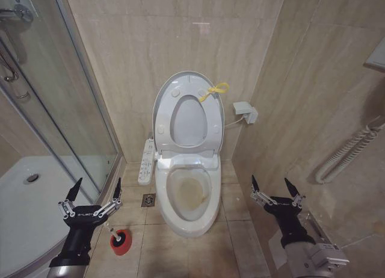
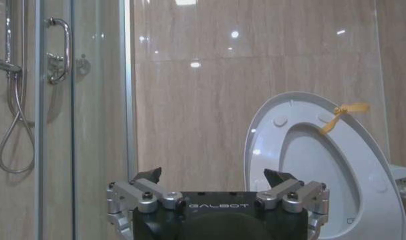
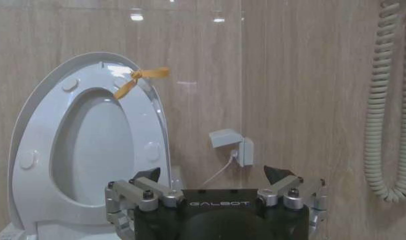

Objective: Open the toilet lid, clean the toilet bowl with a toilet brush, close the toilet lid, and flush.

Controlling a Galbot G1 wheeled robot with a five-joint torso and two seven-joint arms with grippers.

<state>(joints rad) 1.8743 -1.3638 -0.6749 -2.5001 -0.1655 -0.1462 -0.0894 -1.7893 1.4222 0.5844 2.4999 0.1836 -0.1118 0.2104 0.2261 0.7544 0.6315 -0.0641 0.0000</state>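
With lid (image 1: 188, 112) up, claws apart.

Head cam sits high, looks forward and down over the toilet bowl (image 1: 189, 194) and floor, both arms low in shot. Each wrist cam sits low behind its own gripper, facing the back wall. All three share the raised toilet lid (image 1: 163, 103) (image 2: 260, 130) (image 3: 36, 120).
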